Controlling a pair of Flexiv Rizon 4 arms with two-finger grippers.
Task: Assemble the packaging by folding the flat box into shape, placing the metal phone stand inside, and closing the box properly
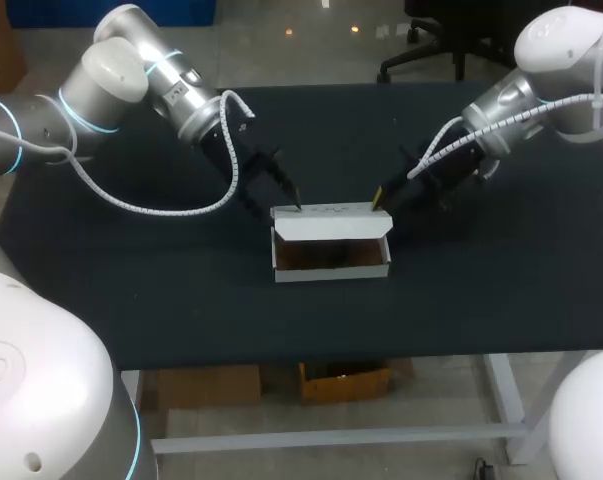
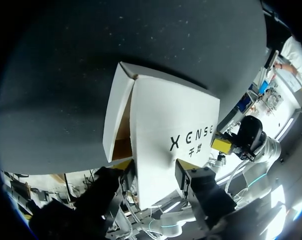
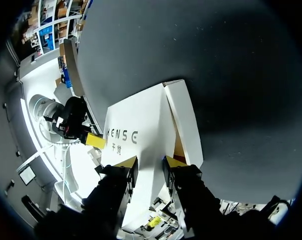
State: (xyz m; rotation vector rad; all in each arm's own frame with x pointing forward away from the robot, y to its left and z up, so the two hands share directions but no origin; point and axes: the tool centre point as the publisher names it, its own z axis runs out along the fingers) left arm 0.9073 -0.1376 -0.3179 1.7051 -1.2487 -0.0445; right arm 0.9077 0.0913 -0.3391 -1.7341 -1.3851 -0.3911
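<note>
My left gripper, fingers wide, holds nothing at the lid's far left corner. Right gripper is at its far right corner, grip unclear. Box sits well apart from table edges.

Bright white on the box lid, brown shade deep inside. Dark, dull table all around the box. Harsh white glare far behind the box.

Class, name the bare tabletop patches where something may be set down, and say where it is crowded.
Free: the front strip of the table between the box and the near edge, and the stretches either side of the box. Crowded: behind the box, where the left gripper and right gripper meet its lid.
</note>
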